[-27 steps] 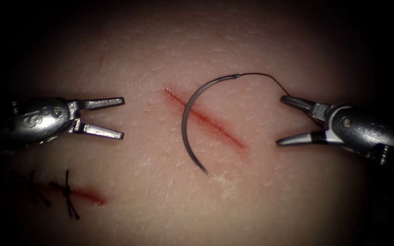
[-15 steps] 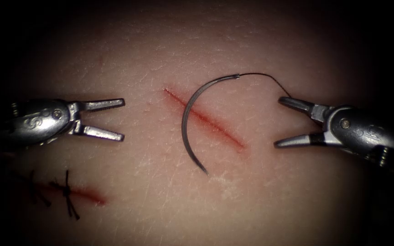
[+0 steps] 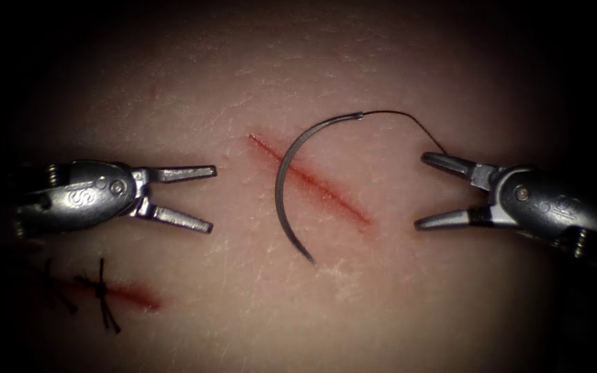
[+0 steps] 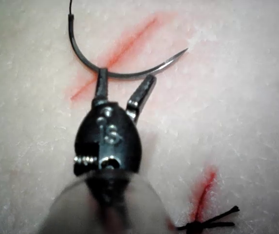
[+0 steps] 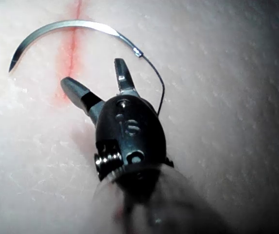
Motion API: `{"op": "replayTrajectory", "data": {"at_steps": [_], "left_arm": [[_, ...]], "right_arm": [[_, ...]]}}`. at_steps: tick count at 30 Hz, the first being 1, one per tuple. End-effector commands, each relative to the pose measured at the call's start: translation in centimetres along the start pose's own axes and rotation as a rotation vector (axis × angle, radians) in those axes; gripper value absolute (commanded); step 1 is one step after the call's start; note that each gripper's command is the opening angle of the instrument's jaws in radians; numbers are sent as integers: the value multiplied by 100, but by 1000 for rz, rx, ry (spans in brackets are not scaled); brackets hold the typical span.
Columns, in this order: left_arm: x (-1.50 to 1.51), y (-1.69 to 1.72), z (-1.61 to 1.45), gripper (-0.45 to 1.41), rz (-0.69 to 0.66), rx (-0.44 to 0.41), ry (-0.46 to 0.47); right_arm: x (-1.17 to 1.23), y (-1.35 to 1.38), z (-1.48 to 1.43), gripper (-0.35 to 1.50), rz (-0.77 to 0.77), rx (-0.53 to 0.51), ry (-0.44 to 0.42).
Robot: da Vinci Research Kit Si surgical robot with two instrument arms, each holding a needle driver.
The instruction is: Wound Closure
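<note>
Needle (image 3: 286,181) lies free on the tissue (image 3: 354,297), crossing the cut (image 3: 312,181), thread (image 3: 409,119) trailing from its blunt end. Left tool (image 3: 210,198) and right tool (image 3: 419,190) flank it, jaws spread, holding nothing.

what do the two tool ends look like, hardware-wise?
Both match: the left tool and right tool each have two slim, tapered grey metal jaws on a rounded, polished metal wrist housing with a pivot screw, embossed markings and a small coiled spring at the back. In the wrist views the housings look dark.
</note>
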Motion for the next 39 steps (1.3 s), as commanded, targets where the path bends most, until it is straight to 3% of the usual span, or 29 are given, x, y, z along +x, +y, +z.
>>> {"op": "replayTrajectory", "data": {"at_steps": [1, 16, 23, 27, 39], "left_arm": [[-4, 3, 12, 64, 4, -20, -19], [16, -8, 49, 71, 60, -140, -206], [18, -11, 87, 66, 69, -117, -297], [11, -5, 106, 64, 87, -70, -421], [-7, 0, 125, 64, 123, -101, -548]], "right_arm": [[-6, -4, 9, 100, 1, 2, 2], [-4, -6, 8, 101, 0, 4, 0], [-3, -6, 7, 101, 0, 8, -1], [-2, -7, 7, 101, 1, 8, -1], [2, -9, 8, 101, 2, 7, -1]]}}
